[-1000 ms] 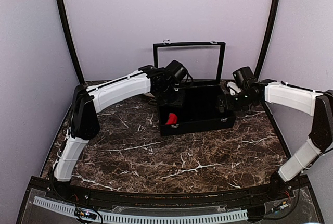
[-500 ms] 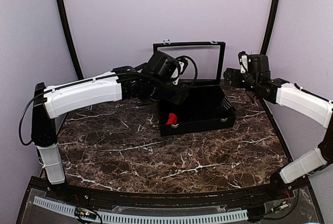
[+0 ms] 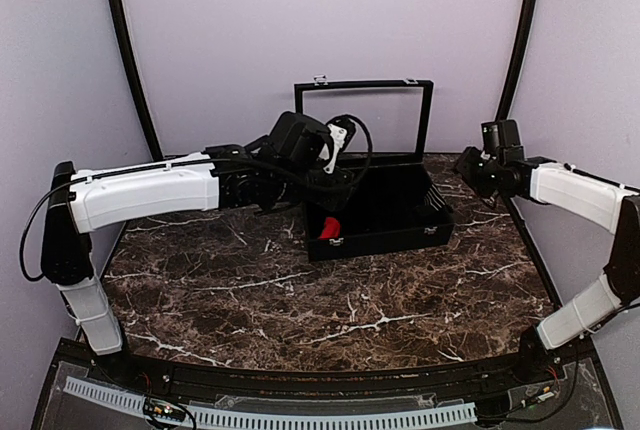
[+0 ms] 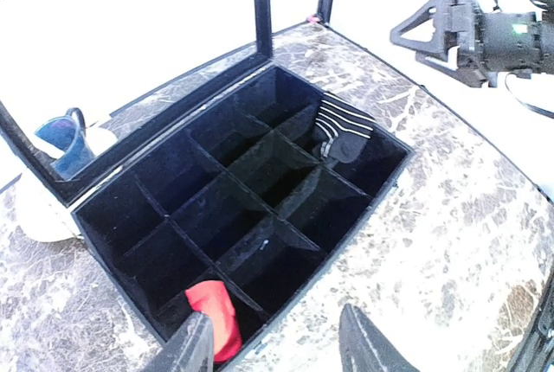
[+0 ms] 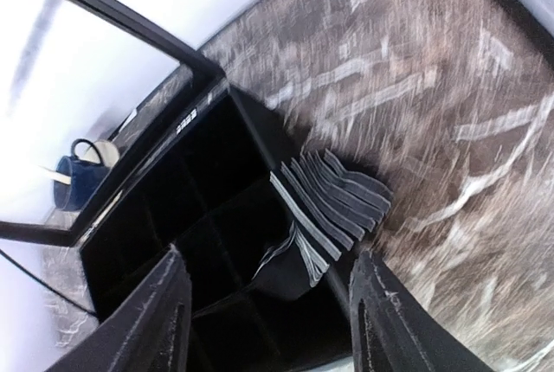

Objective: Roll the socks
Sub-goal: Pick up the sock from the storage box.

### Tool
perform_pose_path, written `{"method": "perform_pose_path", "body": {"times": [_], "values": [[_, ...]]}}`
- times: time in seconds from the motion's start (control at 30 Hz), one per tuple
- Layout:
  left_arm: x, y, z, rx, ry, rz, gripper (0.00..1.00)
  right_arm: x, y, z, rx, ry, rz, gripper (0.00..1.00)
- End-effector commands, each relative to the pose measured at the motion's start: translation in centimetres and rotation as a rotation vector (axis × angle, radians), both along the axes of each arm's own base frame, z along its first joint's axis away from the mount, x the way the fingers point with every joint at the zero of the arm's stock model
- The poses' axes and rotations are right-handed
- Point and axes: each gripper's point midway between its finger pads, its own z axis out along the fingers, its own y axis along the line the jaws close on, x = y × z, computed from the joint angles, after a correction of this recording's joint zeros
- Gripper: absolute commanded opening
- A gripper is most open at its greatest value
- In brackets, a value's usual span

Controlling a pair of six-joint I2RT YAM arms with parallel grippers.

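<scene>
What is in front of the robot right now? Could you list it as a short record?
Container: black box, lid up, split into compartments
Task item: red sock, in the near-left corner compartment
Other cloth: striped fabric, at the box's right end
Behind the box: blue mug
Left gripper: open, empty, above the box
Right gripper: open, empty, beside the box's right end

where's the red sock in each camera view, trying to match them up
Top external: the small red fabric sock sits in the near-left corner compartment of the black divided box, centre of the picture.
Left wrist: bottom left of the picture, in the corner compartment of the box closest to the camera.
Right wrist: not in it.
Shared landmark: the black divided box, seen in all three views.
</scene>
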Motion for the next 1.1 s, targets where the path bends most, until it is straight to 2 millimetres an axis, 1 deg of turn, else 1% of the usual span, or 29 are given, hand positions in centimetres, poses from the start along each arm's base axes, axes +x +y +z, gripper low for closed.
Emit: {"method": "perform_pose_path", "body": {"times": [0.0, 0.1, 0.27, 0.4, 0.6, 0.67, 0.7, 0.8, 1.07], "values": [[-0.9, 0.0, 2.8, -0.039, -0.06, -0.026, 0.52, -1.5, 0.2, -4.4, 0.235, 0.146, -0.102, 0.59], [-1.2, 0.2, 2.9, -0.04, -0.066, -0.032, 0.51, -2.1, -0.3, -6.2, 0.332, 0.175, -0.155, 0.62], [-1.5, 0.7, 3.0, -0.052, -0.078, -0.031, 0.52, -2.5, -1.0, -7.8, 0.36, 0.205, -0.18, 0.63], [-1.6, 0.7, 2.9, -0.049, -0.085, -0.033, 0.51, -2.1, -1.0, -9.2, 0.415, 0.22, -0.182, 0.64], [-1.7, 0.7, 3.1, -0.055, -0.116, -0.052, 0.51, -0.9, -1.0, -10.9, 0.482, 0.24, -0.203, 0.64], [-1.6, 0.8, 3.1, -0.048, -0.124, -0.053, 0.51, -0.4, -1.0, -10.8, 0.504, 0.23, -0.206, 0.64], [-1.5, 0.8, 3.1, -0.044, -0.129, -0.051, 0.51, -0.1, -1.0, -11.6, 0.51, 0.246, -0.213, 0.64], [-1.7, 0.6, 3.4, -0.052, -0.154, -0.076, 0.51, 0.9, -1.0, -11.8, 0.531, 0.242, -0.217, 0.64], [-0.9, 0.5, 2.2, 0.02, -0.158, -0.059, 0.51, 3.0, -0.4, -12.7, 0.58, 0.244, -0.211, 0.64]]}}
